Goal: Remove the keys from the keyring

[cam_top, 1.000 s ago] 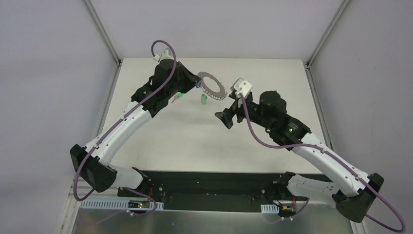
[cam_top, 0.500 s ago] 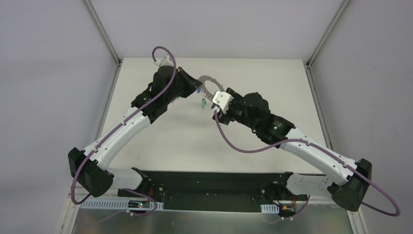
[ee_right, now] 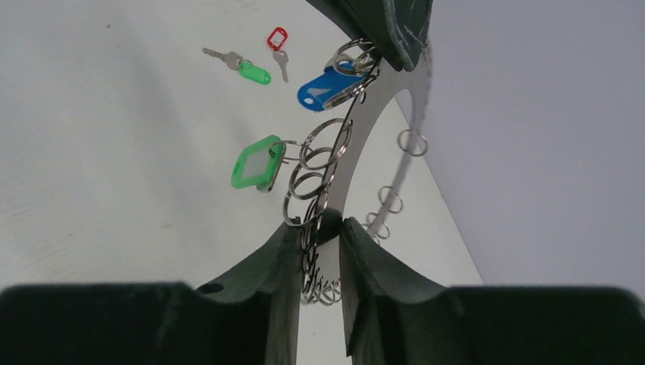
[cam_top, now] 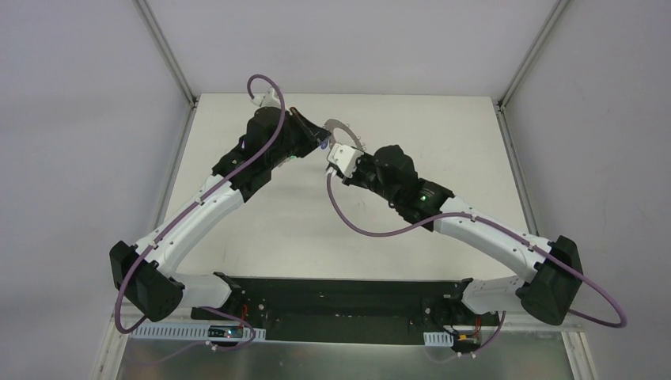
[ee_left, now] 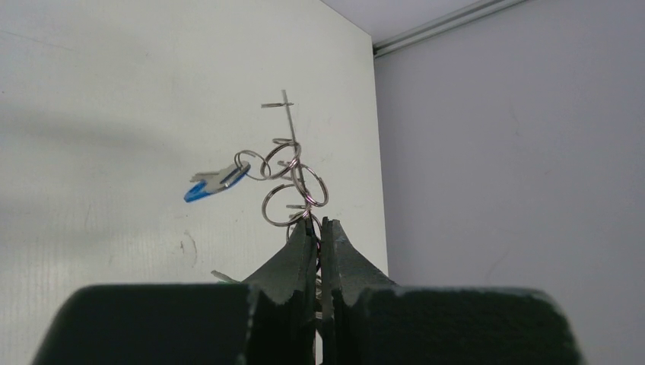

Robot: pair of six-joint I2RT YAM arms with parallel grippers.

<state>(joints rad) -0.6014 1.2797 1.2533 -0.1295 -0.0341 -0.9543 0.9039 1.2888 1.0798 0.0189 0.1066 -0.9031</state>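
The keyring (ee_right: 380,99) is a flat grey ring with wire loops, held up off the table. My left gripper (ee_left: 319,222) is shut on its rim, seen edge-on with loops (ee_left: 285,201) above the tips. A blue-tagged key (ee_left: 217,182) hangs from a loop. My right gripper (ee_right: 323,232) straddles the opposite rim, jaws narrow but with a gap left. A green-tagged key (ee_right: 257,166) and the blue-tagged key (ee_right: 327,87) hang on the ring. In the top view both grippers (cam_top: 320,142) (cam_top: 332,158) meet at the keyring (cam_top: 339,125).
Two loose keys lie on the white table: one with a green tag (ee_right: 247,70) and one with a red tag (ee_right: 278,42). The table's far edge and the grey wall (ee_left: 494,152) stand just behind the ring.
My right arm has swung left and forward to the keyring, and its wide-open jaws have narrowed round the rim. The left gripper has kept its hold, barely moving.
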